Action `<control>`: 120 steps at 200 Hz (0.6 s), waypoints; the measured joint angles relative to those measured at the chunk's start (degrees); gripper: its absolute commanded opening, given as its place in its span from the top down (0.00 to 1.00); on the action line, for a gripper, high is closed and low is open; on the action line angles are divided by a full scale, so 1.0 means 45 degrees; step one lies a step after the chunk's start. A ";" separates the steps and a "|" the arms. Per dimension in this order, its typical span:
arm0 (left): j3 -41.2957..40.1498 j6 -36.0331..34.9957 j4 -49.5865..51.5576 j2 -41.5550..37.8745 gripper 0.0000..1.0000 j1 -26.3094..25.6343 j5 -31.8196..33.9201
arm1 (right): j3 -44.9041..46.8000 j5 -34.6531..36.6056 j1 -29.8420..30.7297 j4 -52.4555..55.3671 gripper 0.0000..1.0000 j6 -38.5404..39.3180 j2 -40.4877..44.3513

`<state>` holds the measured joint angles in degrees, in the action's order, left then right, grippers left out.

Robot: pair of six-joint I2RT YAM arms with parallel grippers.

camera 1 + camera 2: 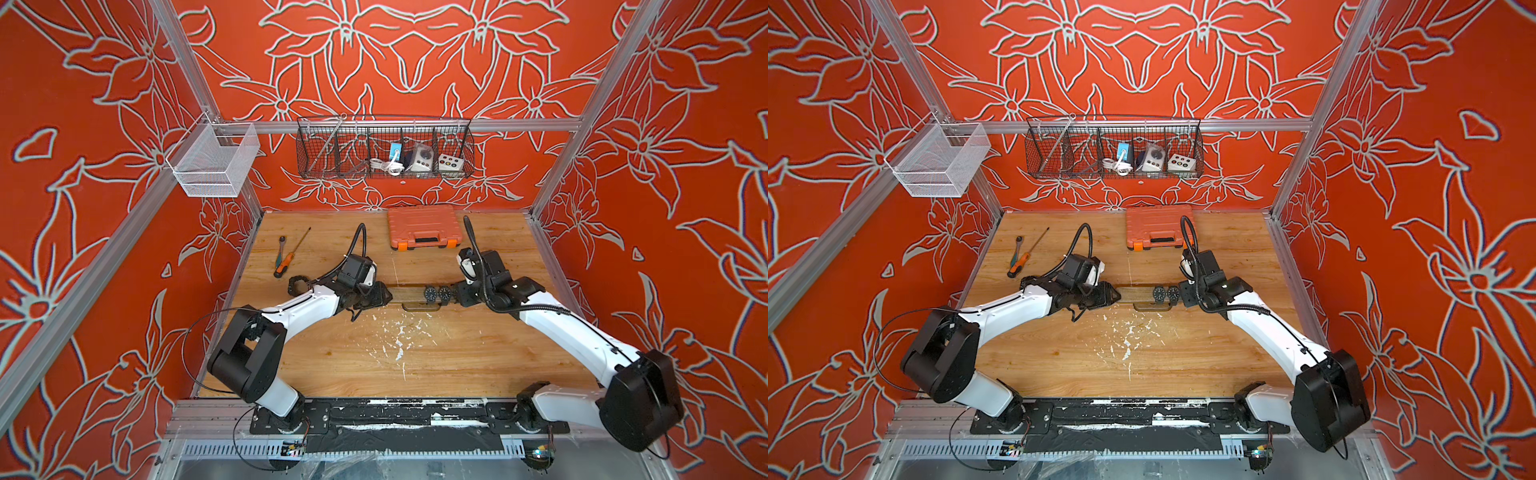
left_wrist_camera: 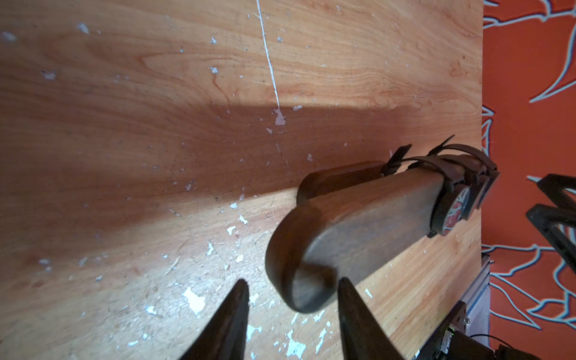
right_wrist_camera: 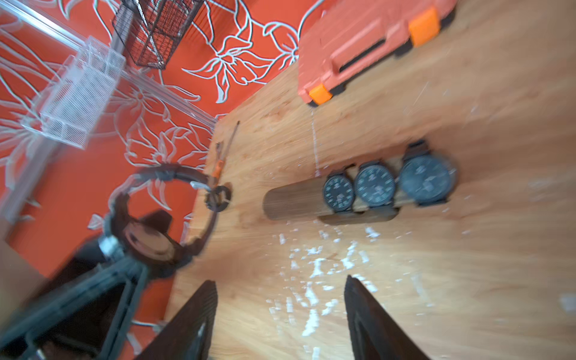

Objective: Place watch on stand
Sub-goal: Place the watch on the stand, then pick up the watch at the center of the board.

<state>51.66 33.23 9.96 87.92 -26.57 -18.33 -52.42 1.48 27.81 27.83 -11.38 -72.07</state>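
Note:
The stand [image 1: 409, 294] [image 1: 1138, 293] is a dark wooden bar lying across the middle of the table. In the right wrist view three dark watches [image 3: 375, 185] sit side by side around the stand [image 3: 293, 199], dials up. Two of these watches [image 1: 437, 293] show in both top views. My left gripper [image 1: 384, 296] [image 2: 293, 282] is open at the bar's left end. Its fingers flank the rounded tip [image 2: 305, 280] without clamping it. My right gripper [image 1: 461, 297] [image 3: 280, 282] is open over bare table at the bar's right end, with nothing between its fingers.
An orange tool case [image 1: 424, 226] lies at the back. A screwdriver [image 1: 291, 253] and a wrench [image 1: 280, 251] lie at the back left. A black looped strap [image 1: 297, 286] rests beside the left arm. A wire basket [image 1: 384, 147] and a white mesh basket [image 1: 214, 160] hang on the walls.

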 measured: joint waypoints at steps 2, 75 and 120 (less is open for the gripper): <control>-0.0005 0.0000 0.0000 -0.0019 0.54 0.0000 0.0010 | 0.0005 0.0000 0.0000 -0.0005 0.51 0.0000 0.0010; -0.0005 0.0000 0.0112 -0.0330 0.54 0.0000 0.0126 | 0.0053 -0.0010 -0.0010 -0.0005 0.54 -0.0389 -0.0335; -0.0136 -0.0053 0.0699 -0.1515 0.48 0.0000 0.0874 | 0.0136 -0.0121 -0.0010 0.0015 0.48 -0.0646 -0.0194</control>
<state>51.05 32.99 13.10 81.10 -26.57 -14.39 -51.81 0.93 27.77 27.90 -14.28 -72.95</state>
